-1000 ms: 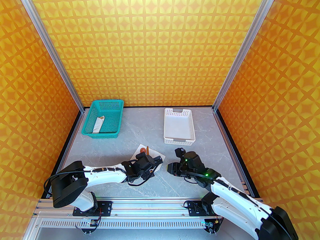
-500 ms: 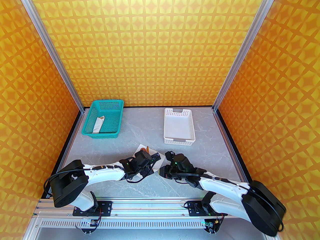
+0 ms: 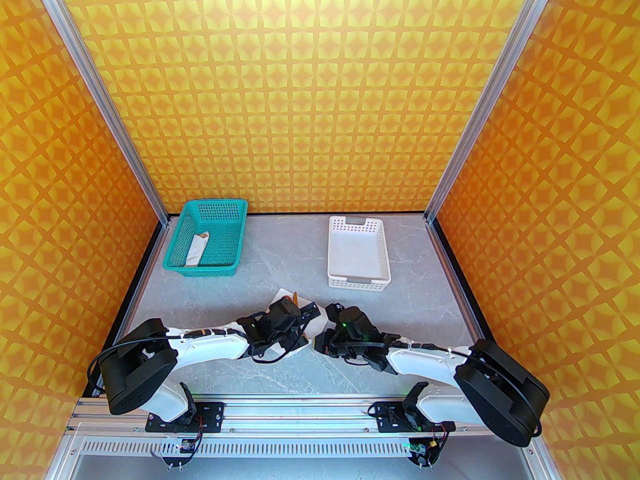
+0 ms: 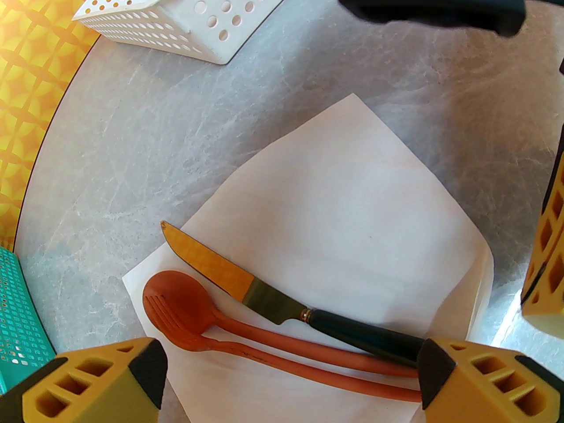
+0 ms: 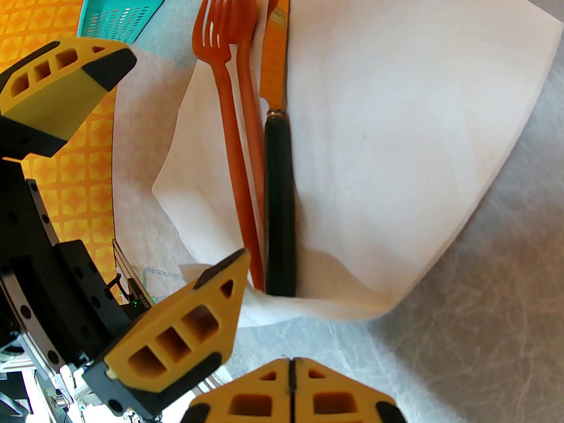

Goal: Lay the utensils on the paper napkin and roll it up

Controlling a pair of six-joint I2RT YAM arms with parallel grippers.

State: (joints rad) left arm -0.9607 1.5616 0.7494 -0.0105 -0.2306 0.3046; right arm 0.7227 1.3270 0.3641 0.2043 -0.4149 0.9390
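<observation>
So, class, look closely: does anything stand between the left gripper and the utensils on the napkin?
Nothing visible does. The left gripper hangs open astride the utensils, which lie uncovered on the paper napkin; the shut right gripper sits beyond the napkin's edge.

"From above, how much of the paper napkin (image 3: 278,296) can you see?"

"Its far corner, its right part and a bit of its near edge. The left arm (image 3: 280,318) covers the middle, and the utensils (image 3: 295,298) are too small to tell apart."

"Their handle ends?"

"Hidden behind a finger (image 4: 480,377) of the left gripper (image 4: 291,363)."
</observation>
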